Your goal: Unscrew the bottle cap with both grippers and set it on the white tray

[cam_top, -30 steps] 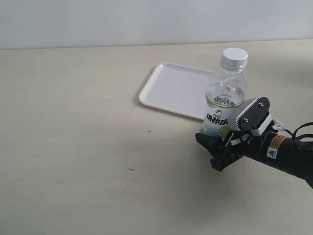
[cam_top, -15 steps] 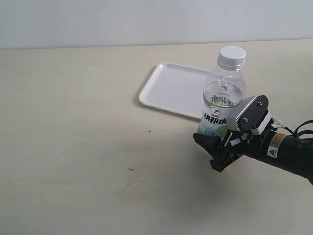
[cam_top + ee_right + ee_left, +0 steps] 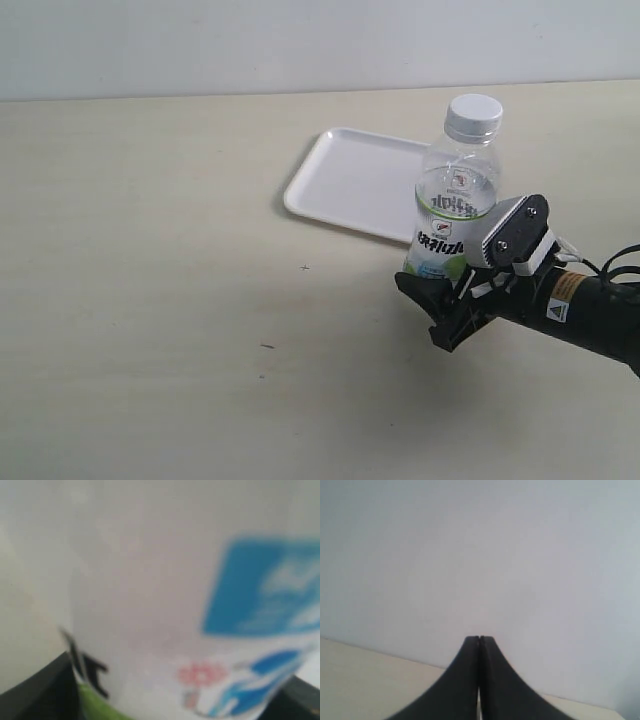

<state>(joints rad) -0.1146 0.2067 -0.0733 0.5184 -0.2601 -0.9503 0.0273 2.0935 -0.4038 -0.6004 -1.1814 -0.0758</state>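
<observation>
On a pale desk, my right hand is clamping the tilting bottle low, right of centre, in front of the white tray. My left hand is hanging shut and empty. Twisting the bottle cap could spin the bottle loose.

The bottle cap and tray are white, the clear bottle labelled white and green.

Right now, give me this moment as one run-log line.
right pincer: gripping bottle low | left pincer: shut, empty | bottle cap: on bottle | white tray: no cap
</observation>
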